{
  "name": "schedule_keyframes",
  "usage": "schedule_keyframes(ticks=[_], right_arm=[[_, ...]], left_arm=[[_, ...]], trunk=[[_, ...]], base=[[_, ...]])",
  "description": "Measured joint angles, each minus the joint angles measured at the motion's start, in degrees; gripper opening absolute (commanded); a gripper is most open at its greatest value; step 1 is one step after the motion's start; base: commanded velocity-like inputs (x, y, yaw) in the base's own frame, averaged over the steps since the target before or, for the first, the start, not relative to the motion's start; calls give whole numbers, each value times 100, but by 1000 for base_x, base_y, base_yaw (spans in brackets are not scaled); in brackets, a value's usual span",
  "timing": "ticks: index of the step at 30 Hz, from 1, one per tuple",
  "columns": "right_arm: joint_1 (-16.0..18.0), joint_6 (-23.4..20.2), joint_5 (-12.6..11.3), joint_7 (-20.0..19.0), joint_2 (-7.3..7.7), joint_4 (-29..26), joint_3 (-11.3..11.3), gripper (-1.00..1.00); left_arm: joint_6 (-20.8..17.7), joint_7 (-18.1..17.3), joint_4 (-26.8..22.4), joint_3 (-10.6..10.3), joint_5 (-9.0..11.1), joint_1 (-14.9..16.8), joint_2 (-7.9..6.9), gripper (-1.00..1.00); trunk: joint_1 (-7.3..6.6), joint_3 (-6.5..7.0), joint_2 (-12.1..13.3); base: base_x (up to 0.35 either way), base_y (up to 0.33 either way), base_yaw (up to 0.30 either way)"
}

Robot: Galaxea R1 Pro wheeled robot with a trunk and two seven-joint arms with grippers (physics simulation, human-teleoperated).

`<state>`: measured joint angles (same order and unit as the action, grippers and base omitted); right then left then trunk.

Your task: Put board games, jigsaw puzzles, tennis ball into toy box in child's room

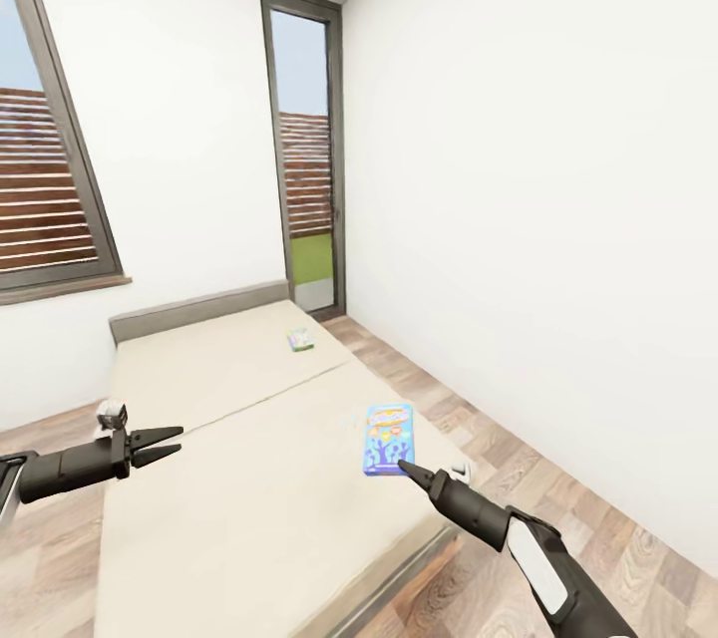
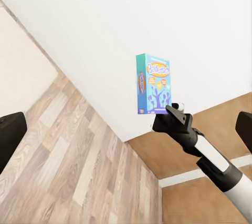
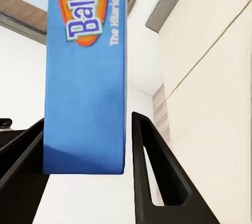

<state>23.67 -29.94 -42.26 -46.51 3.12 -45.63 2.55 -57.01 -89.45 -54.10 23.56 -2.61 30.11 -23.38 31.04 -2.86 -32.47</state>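
Observation:
A blue board game [image 1: 389, 439] with cartoon figures hangs upright just above the bed [image 1: 229, 498], near its right edge. My right gripper [image 1: 403, 467] is shut on its lower end. In the right wrist view the blue box [image 3: 86, 77] sits between the two black fingers [image 3: 152, 171]. The left wrist view shows the same box [image 2: 154, 83] raised against the white wall, with the right gripper [image 2: 173, 111] under it. A second, smaller board game [image 1: 300, 340] lies flat on the far part of the bed. My left gripper [image 1: 168, 445] hovers open over the bed's left side, holding nothing.
A low grey headboard [image 1: 189, 309] stands at the far end of the bed. Wood-plank floor [image 1: 558, 459] runs between the bed and the white right wall. Tall grey-framed windows [image 1: 304, 150] line the far wall.

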Motion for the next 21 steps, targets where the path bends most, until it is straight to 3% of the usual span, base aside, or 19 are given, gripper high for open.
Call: schedule_keyframes(ticks=[21], right_arm=[[3, 0, 1, 0, 8, 9, -6, -100]], left_arm=[[4, 5, -1, -7, -15, 3, 0, 100]], trunk=[[-461, 511, 836]], base=[[0, 0, -210]])
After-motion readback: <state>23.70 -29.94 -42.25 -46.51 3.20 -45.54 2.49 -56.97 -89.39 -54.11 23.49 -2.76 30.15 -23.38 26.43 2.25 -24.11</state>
